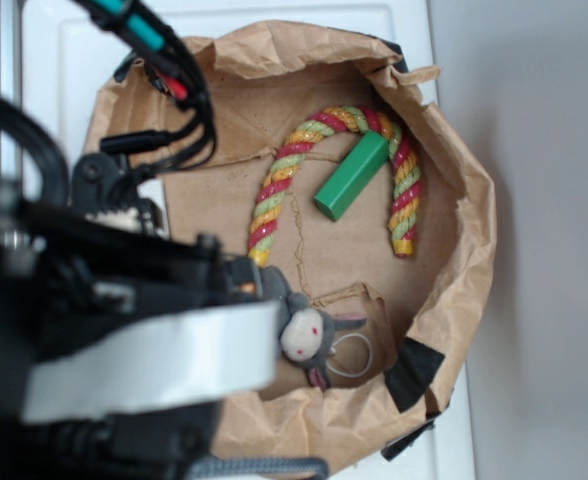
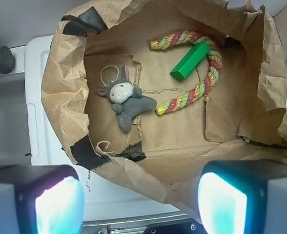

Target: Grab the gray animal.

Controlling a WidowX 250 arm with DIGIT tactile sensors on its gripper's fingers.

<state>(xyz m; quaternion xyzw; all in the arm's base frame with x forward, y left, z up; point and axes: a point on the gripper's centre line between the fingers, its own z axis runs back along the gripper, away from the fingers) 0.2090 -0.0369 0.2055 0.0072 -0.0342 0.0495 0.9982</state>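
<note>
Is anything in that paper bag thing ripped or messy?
Yes. The brown paper liner is crumpled and torn along its floor, with black tape patching its rim. The gray animal lies flopped on its side. The green block rests tilted across the striped rope.

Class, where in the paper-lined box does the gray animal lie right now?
In the wrist view, the gray animal lies on the brown paper floor, left of centre, just left of the curved rope's yellow end.
</note>
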